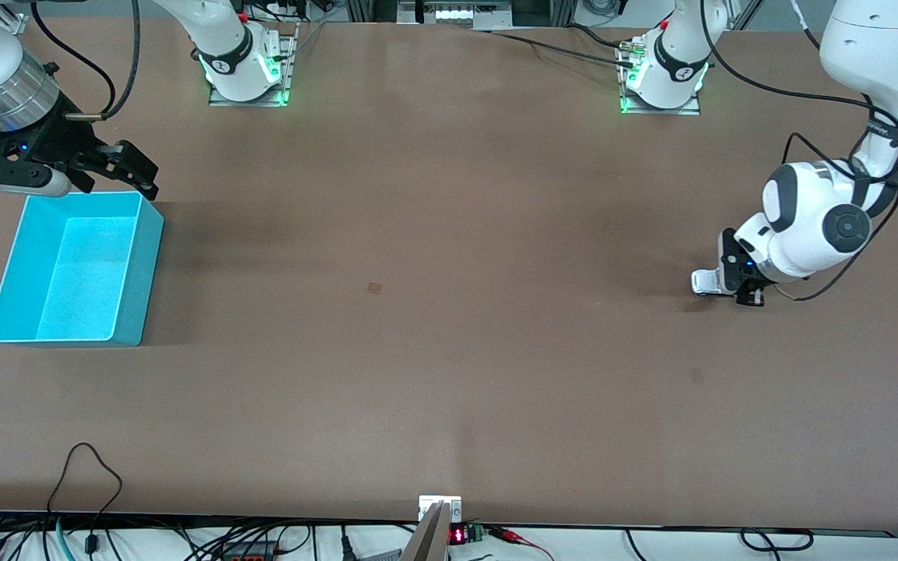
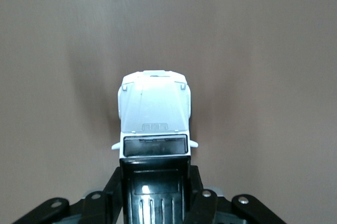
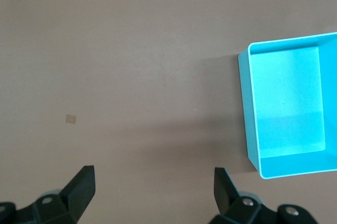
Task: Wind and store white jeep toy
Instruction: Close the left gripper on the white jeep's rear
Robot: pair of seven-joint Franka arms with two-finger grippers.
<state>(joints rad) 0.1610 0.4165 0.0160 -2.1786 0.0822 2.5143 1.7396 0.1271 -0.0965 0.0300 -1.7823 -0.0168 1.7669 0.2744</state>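
Note:
The white jeep toy [image 1: 705, 281] sits low on the table at the left arm's end, its white hood [image 2: 154, 109] pointing away from the wrist. My left gripper [image 1: 733, 287] is shut on it, with a black finger [image 2: 111, 190] pressed against each side of the black roof. My right gripper [image 1: 131, 167] is open and empty, up in the air over the edge of the turquoise bin [image 1: 143, 265] that lies farthest from the front camera. In the right wrist view its fingertips [image 3: 84, 177] stand wide apart over bare table beside the bin [image 3: 244, 113]. The bin is empty.
A small tan square mark [image 1: 374, 287] lies on the brown table near its middle and also shows in the right wrist view [image 3: 70, 119]. Both arm bases stand along the table's farthest edge. Cables hang along the nearest edge.

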